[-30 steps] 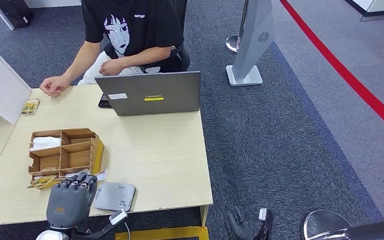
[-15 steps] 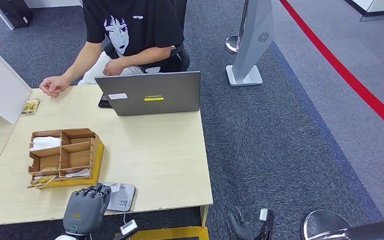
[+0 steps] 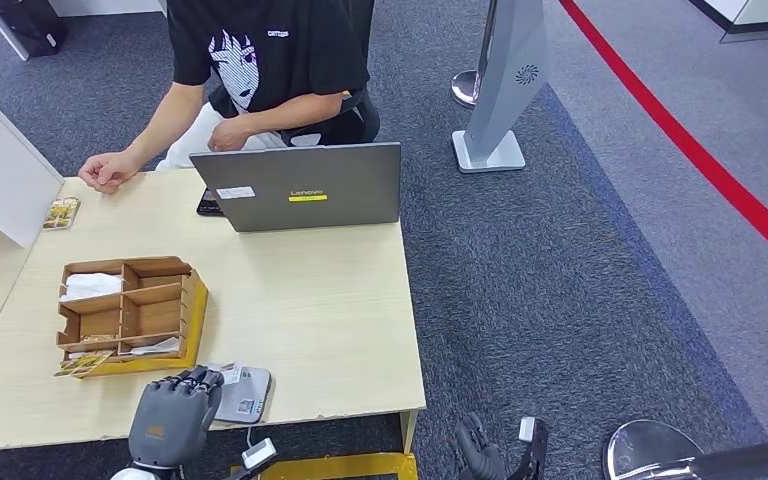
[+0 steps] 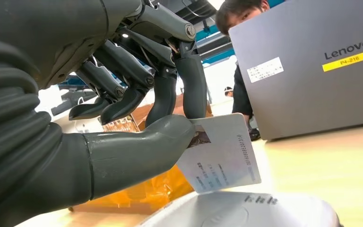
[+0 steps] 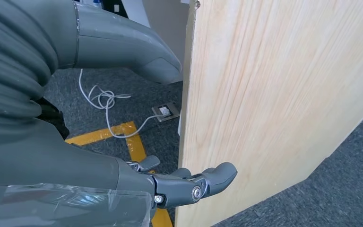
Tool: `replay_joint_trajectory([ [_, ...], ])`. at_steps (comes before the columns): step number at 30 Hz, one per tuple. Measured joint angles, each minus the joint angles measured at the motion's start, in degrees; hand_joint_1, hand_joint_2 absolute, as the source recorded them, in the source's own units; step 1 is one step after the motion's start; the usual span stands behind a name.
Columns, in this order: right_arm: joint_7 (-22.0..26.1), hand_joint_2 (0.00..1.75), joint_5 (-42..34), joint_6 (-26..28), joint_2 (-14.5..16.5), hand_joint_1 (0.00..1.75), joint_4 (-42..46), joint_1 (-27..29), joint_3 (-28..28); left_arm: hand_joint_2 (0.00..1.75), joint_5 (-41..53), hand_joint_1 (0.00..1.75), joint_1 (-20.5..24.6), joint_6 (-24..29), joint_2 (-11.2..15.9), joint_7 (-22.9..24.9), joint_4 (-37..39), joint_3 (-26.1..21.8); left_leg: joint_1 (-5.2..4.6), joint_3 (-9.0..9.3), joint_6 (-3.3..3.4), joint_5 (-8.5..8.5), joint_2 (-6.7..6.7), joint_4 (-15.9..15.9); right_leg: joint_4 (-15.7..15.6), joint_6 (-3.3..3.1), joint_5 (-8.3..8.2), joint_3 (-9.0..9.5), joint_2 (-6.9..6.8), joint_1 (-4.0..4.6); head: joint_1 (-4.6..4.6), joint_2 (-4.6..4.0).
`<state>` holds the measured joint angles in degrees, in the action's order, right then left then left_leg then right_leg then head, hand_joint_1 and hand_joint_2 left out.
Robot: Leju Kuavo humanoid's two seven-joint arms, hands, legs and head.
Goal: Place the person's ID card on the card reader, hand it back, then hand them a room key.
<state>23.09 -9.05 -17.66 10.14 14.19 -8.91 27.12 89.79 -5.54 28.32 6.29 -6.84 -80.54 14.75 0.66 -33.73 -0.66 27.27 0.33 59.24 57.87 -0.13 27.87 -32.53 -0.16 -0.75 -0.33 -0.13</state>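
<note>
My left hand (image 3: 172, 417) hovers at the table's near edge and pinches a white ID card (image 4: 224, 156) between thumb and a finger. The card (image 3: 222, 373) hangs tilted just over the grey card reader (image 3: 241, 392), whose rounded top (image 4: 246, 211) lies right beneath it; I cannot tell if they touch. My right hand (image 3: 480, 452) hangs below the table's right side, fingers loosely spread with nothing in them, next to the table's wooden side (image 5: 274, 94). A wooden organizer (image 3: 130, 308) left of the reader holds patterned cards (image 3: 85, 362) at its front.
A person in a black shirt (image 3: 265, 60) sits across the table behind a grey laptop (image 3: 300, 187), one fist (image 3: 107, 171) on the tabletop. A patterned card (image 3: 61, 212) lies by a white box (image 3: 0, 170). A grey stanchion (image 3: 505, 80) stands on the carpet to the right.
My left hand moved right and back toward me, from beside the organizer to over the reader's near-left part. In the last half second it barely shifted.
</note>
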Motion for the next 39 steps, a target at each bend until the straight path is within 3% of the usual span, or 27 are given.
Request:
replay_joint_trajectory([
  [6, -0.5, 1.75, 1.1, -0.4, 0.0, 0.00, 0.0, 0.0, 0.0, 1.75, 0.0, 1.75, 3.6, -0.6, 4.5, 6.2, -0.4, 2.8, 0.04, 0.00, -0.05, -0.04, -0.01, 0.0, 0.0, -0.02, -0.01, 0.00, -0.01, 0.01, 0.00, 0.00],
  [15, -0.8, 1.75, 2.6, 0.1, 0.0, 0.00, 0.0, -0.1, 0.0, 1.75, 0.0, 1.75, 10.2, -2.7, 9.3, 5.1, -3.5, 2.6, 0.03, -0.01, -0.08, -0.06, -0.01, 0.0, 0.0, -0.02, -0.02, 0.01, -0.01, 0.01, 0.00, 0.00],
  [20, -0.9, 1.75, 3.0, 0.1, 0.0, 0.00, 0.0, -0.1, 0.0, 1.75, -0.1, 1.75, 12.3, -2.9, 9.8, 3.7, -4.0, 1.6, 0.02, -0.01, -0.08, -0.06, -0.02, 0.0, 0.0, -0.02, -0.02, 0.01, -0.02, 0.01, 0.01, 0.00],
  [28, -1.3, 1.75, 3.6, -0.2, 0.1, 0.00, 0.0, -0.2, -0.1, 1.75, -1.1, 1.75, 16.7, -4.2, 9.6, -0.8, -4.0, -6.2, 0.04, 0.00, -0.10, -0.08, -0.01, 0.0, 0.0, -0.03, -0.03, 0.01, -0.01, 0.01, 0.00, 0.00],
  [39, -1.3, 1.75, 3.6, -0.8, 0.1, 0.00, 0.0, -0.2, -0.1, 1.75, -2.5, 1.75, 17.3, -4.2, 9.0, -2.3, -4.0, -12.0, 0.03, -0.01, -0.11, -0.08, -0.01, 0.0, 0.1, -0.03, -0.02, 0.01, 0.00, 0.01, 0.01, 0.00],
])
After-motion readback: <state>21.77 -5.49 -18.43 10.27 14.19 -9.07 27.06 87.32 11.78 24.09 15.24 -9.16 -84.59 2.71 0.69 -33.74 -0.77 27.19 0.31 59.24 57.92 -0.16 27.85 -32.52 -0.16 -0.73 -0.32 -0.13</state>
